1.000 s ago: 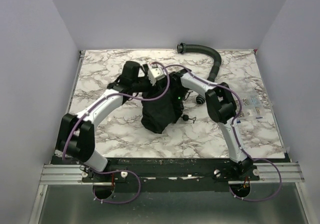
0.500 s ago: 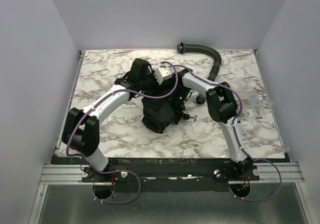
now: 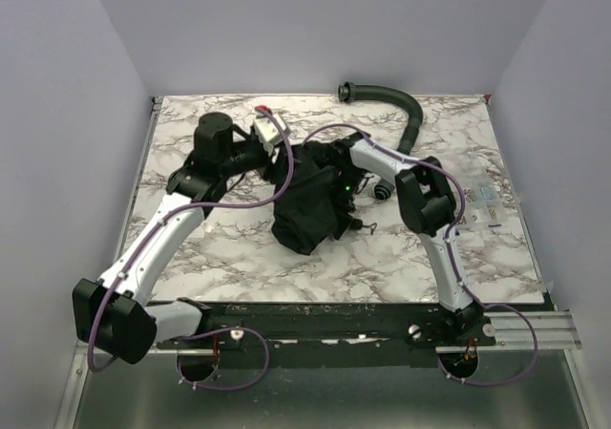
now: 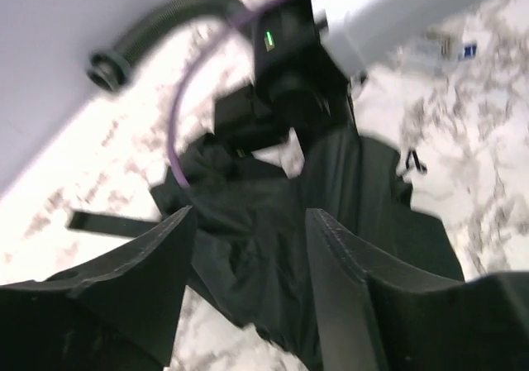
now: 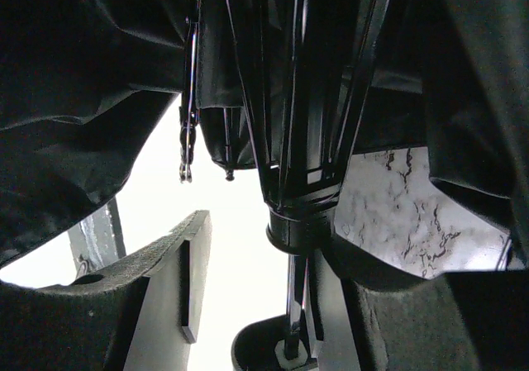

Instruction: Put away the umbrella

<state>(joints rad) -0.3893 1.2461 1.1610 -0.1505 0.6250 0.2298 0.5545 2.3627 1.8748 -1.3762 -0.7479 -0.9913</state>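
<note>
The umbrella (image 3: pixel 307 207) lies as a slack, half-gathered black heap mid-desk (image 3: pixel 220 247), just ahead of & below both pincers, not yet a tight bundle. L pincer (image 4: pixel 248 222) is released: jaws wide, nothing btw them, hovering w/ the fabric spread just beyond and below its tips. R pincer (image 5: pixel 264 240) sits inside the canopy folds, also released. The shaft (image 5: pixel 291 305) and rib hub (image 5: pixel 302 221) run up btw its jaws, hard by one finger w/ clear daylight to the other, so no grip. Step in hand, as I read it: re-grip to close the canopy & compact it. To do it well, R pincer should clench on the thin shaft just below the hub, centred. It should avoid the ribs fanning out above its tips, which prob. bend & slip. Get loose cloth out of the jaws first, since folds hang close on both sides of R pincer. L pincer could then come down on the bunched end ahead of it, taking a thick wad of fabric, not one layer. It can then press toward R pincer along the shaft line so the ribs fold in straight. Risks: thin shaft may twist in the jaws; cloth may snag. The corrugated hose (image 3: pixel 382 91) lies well beyond both pincers, no part of this.
</note>
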